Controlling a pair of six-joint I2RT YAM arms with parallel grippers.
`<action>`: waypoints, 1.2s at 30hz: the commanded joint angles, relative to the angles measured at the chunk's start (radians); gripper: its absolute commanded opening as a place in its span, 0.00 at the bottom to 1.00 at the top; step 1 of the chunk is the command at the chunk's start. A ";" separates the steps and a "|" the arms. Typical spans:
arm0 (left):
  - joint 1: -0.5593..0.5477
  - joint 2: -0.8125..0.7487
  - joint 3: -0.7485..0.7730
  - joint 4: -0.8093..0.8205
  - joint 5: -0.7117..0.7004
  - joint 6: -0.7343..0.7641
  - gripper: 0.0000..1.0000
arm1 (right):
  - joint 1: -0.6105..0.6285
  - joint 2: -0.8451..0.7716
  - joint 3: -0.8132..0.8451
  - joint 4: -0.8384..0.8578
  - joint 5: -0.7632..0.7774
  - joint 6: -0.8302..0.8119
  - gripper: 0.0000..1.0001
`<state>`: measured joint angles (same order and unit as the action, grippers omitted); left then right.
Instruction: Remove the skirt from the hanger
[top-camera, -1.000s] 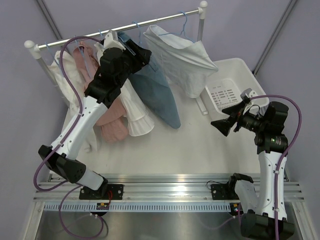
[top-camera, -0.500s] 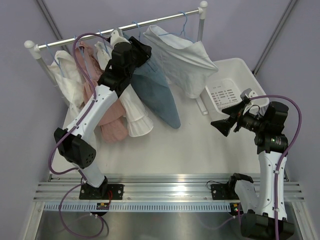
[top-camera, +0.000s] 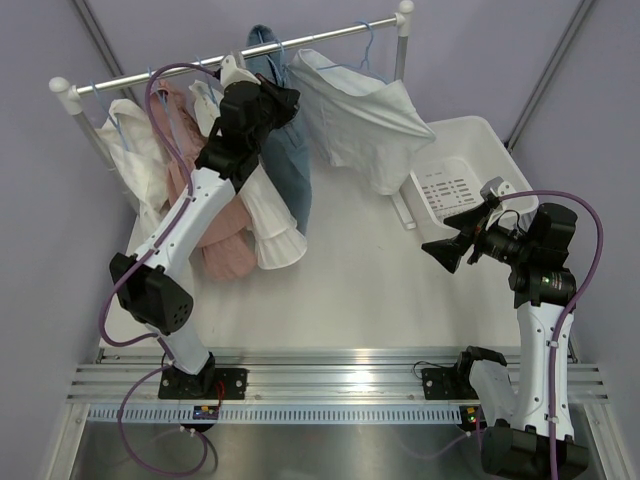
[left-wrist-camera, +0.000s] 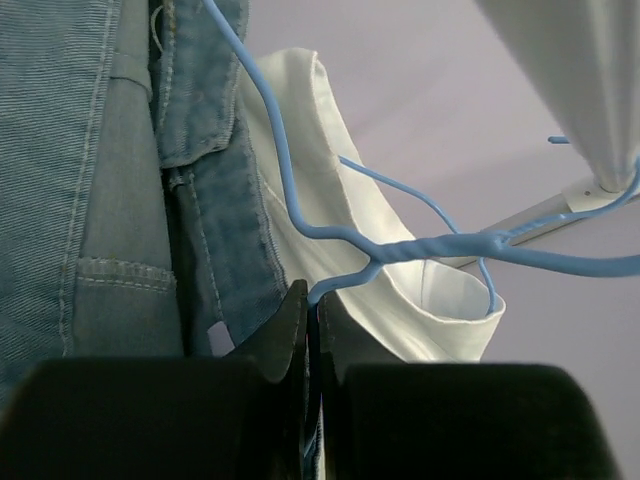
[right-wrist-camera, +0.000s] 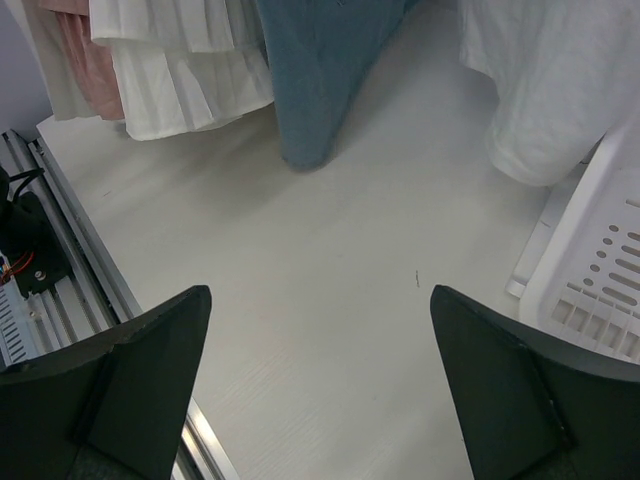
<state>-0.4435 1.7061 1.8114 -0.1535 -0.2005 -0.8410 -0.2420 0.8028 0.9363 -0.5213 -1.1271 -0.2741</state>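
The blue denim skirt (top-camera: 287, 165) hangs from a light-blue wire hanger (left-wrist-camera: 400, 248), its waist up by the rail (top-camera: 180, 78) and its hem near the table. My left gripper (top-camera: 281, 102) is at the skirt's top. In the left wrist view it (left-wrist-camera: 312, 300) is shut on the hanger's wire just below the twisted neck, with the denim waistband (left-wrist-camera: 110, 190) to the left. Far to the right, my right gripper (top-camera: 447, 250) hovers open over bare table, nothing between its fingers (right-wrist-camera: 150, 360).
On the same rail hang a white garment (top-camera: 360, 120), a pink one (top-camera: 225, 250) and a white pleated one (top-camera: 275, 235). A white perforated basket (top-camera: 470, 150) stands at the back right. The aluminium frame (top-camera: 330, 375) runs along the near edge.
My left gripper has closed on the hanger wire. The skirt, which lay slanting out to the right, has swung in and hangs straighter, its waist higher. The right arm has not moved.
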 joint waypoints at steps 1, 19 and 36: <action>0.003 -0.029 0.058 0.149 0.119 0.060 0.00 | 0.006 -0.008 0.009 -0.011 -0.008 -0.019 1.00; 0.005 -0.223 -0.104 0.187 0.383 0.135 0.00 | 0.004 -0.008 0.006 -0.029 -0.019 -0.048 0.99; 0.014 -0.569 -0.478 0.052 0.630 0.160 0.00 | 0.007 0.042 0.081 -0.163 -0.157 -0.131 0.99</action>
<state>-0.4332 1.2129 1.3643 -0.1940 0.3210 -0.6983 -0.2420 0.8242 0.9455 -0.6319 -1.2320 -0.3775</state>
